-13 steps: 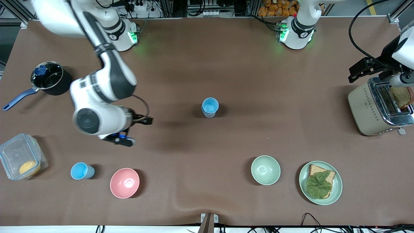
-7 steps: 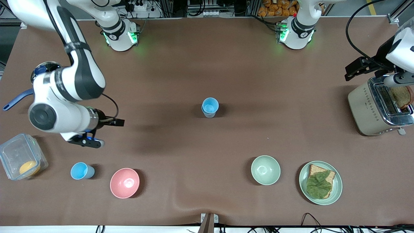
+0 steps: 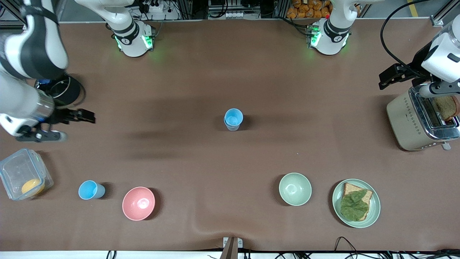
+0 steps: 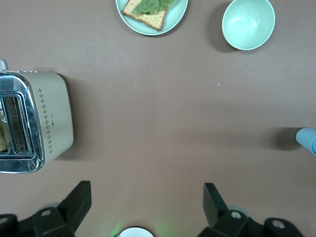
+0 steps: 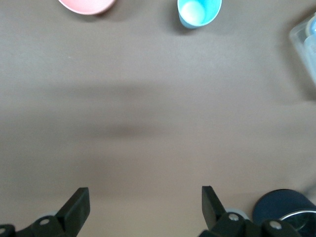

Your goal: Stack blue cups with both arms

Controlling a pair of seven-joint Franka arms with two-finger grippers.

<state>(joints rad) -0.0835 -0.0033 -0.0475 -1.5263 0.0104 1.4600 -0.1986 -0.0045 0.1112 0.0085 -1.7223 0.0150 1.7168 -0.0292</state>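
Observation:
A bright sky-blue cup [image 3: 234, 117] stands at the table's middle, nested in a duller grey-blue cup [image 3: 231, 126]; its edge shows in the left wrist view [image 4: 307, 140]. Another sky-blue cup [image 3: 91, 190] stands alone beside the pink bowl [image 3: 138, 203], toward the right arm's end; it also shows in the right wrist view [image 5: 199, 12]. My right gripper [image 5: 143, 197] is open and empty, up over bare table between the pot and the plastic box [image 3: 40, 136]. My left gripper [image 4: 146, 195] is open and empty, up over the toaster's end [image 3: 436, 89].
A black pot [image 3: 59, 88] with a blue handle and a clear plastic box [image 3: 22, 173] are at the right arm's end. A toaster [image 3: 417, 120] with bread stands at the left arm's end. A pale green bowl [image 3: 295, 189] and a plate [image 3: 373, 208] with bread and lettuce are near the front camera.
My right arm has swung away from the table's middle toward its own end, near the pot. My left arm has shifted slightly over the toaster. The cups have not moved.

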